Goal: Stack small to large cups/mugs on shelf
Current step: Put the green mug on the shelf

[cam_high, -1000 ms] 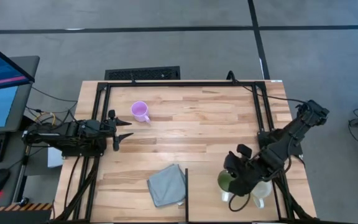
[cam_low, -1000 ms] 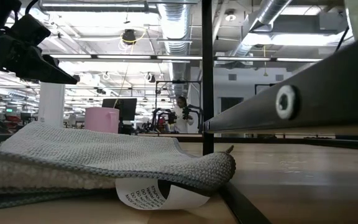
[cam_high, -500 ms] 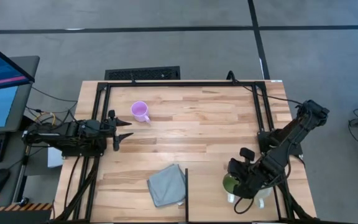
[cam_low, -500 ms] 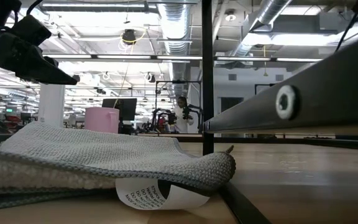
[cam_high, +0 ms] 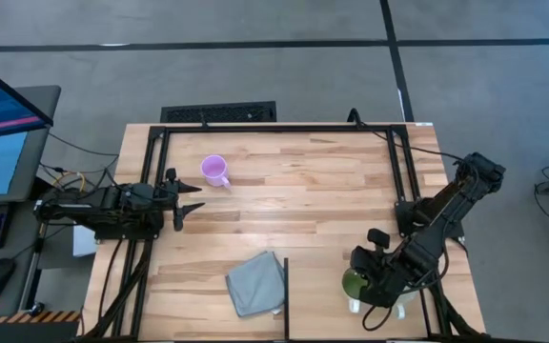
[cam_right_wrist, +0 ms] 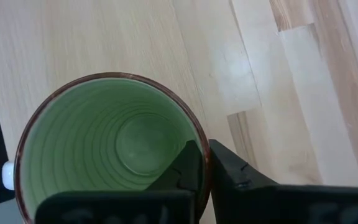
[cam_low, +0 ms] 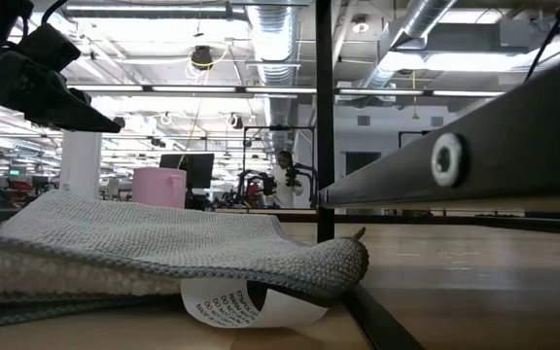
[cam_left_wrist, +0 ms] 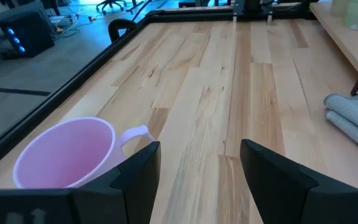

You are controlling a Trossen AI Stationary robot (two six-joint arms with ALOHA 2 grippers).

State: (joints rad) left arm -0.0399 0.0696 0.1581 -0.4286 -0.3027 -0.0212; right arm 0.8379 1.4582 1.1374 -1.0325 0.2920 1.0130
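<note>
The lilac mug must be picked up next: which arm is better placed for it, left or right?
The left. Its open left gripper waits right beside the lilac mug at the table's left. The right gripper is far off at the near right corner, shut on the green mug rim.

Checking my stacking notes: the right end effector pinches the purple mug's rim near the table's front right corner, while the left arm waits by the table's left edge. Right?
Not quite. The right end effector pinches the green mug, as the right wrist view shows. The purple mug stands free near the waiting left end effector.
</note>
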